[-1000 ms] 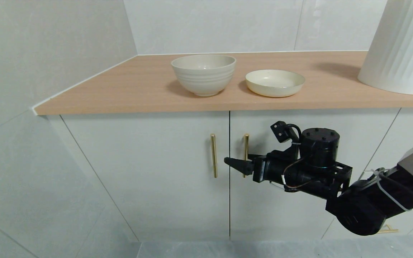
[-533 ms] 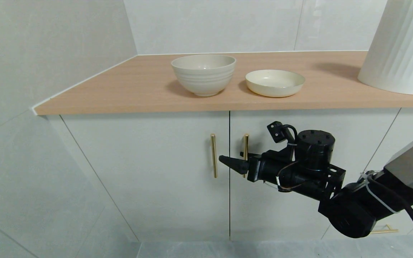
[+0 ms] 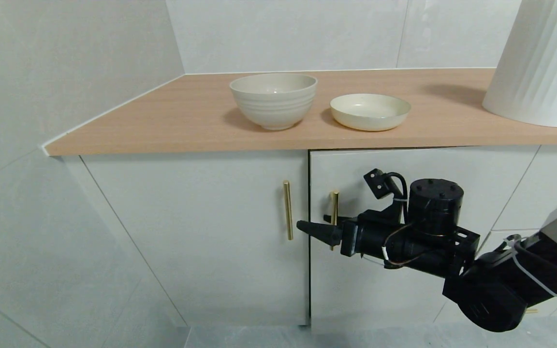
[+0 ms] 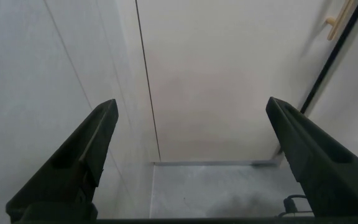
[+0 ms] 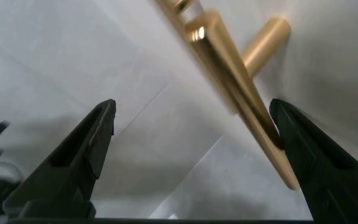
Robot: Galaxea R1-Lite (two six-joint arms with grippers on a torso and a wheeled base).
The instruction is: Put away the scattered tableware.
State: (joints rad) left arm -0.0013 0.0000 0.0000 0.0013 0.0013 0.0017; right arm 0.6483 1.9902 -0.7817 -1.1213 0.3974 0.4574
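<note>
Right pincer [image 3: 313, 222] apart astride the handle [image 3: 335, 203] of the right door [image 3: 404, 164], its edge ajar; left pincer [image 4: 190, 107] apart.

Two pieces of tableware stood on the one wooden counter [image 3: 162, 125] across the upper half of the frame: one deep ribbed bowl [image 3: 273, 100] and one shallow dish [image 3: 370, 111]. One tall white fluted vessel [image 3: 539, 67] filled the upper right corner. At centre frame two cabinet doors met, the left door [image 3: 186, 232] and the right door [image 3: 370, 295]. They carried two upright gold bar handles, the left handle [image 3: 287, 210] and the right handle [image 3: 335, 205]. There were two grippers, the right gripper [image 3: 315, 223] and the left gripper [image 4: 190, 109], each with two fingers.
</note>
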